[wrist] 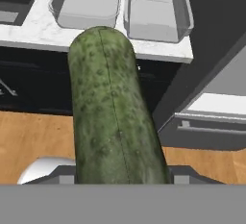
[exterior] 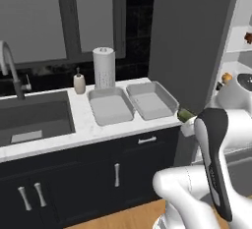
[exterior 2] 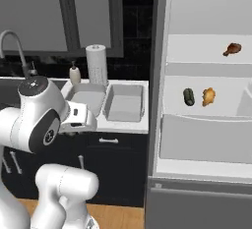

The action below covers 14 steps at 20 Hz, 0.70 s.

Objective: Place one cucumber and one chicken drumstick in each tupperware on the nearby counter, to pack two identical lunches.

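Observation:
A dark green cucumber [wrist: 113, 117] runs lengthwise between the fingers of my gripper [wrist: 122, 174], which is shut on it; its tip [exterior: 185, 114] pokes out just off the right end of the counter [exterior: 83, 125]. Two empty grey tupperware tubs sit side by side on the counter, left [exterior: 111, 106] and right [exterior: 151, 99], ahead of the held cucumber in the hand view. In the open fridge a second cucumber [exterior 2: 188, 97] lies beside a chicken drumstick [exterior 2: 208, 97], and another drumstick [exterior 2: 232, 49] rests on the shelf above.
A paper towel roll [exterior: 104, 67] and a soap bottle [exterior: 78, 81] stand behind the tubs. The sink [exterior: 34, 117] with its faucet [exterior: 10, 68] lies to the left. The fridge's grey side wall [exterior: 187, 41] rises right of the counter's end.

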Motion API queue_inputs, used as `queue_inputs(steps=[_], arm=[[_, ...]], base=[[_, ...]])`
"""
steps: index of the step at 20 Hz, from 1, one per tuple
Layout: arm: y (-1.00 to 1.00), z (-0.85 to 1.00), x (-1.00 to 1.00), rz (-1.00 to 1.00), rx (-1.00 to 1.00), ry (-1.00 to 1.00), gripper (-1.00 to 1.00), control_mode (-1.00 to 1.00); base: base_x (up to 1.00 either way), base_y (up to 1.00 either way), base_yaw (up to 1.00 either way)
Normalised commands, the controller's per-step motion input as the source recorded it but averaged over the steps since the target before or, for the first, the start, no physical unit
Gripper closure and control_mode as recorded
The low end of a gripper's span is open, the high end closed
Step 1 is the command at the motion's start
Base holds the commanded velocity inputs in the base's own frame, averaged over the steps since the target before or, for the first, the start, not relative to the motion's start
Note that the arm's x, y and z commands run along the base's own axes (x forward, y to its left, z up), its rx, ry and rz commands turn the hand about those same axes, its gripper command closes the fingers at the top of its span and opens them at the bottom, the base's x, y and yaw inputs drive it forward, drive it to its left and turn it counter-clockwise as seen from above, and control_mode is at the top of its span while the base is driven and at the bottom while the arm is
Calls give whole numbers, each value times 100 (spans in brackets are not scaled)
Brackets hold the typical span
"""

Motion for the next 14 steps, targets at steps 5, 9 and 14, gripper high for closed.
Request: queue_inputs(steps=[5, 9, 14], arm=[[0, 0, 0, 0, 0, 0, 100, 100], [0, 0, 0, 0, 0, 0, 100, 100], [0, -9, 42, 0, 0, 0, 100, -100]], base=[[79, 12, -4], [35, -3, 0], [18, 0, 0]])
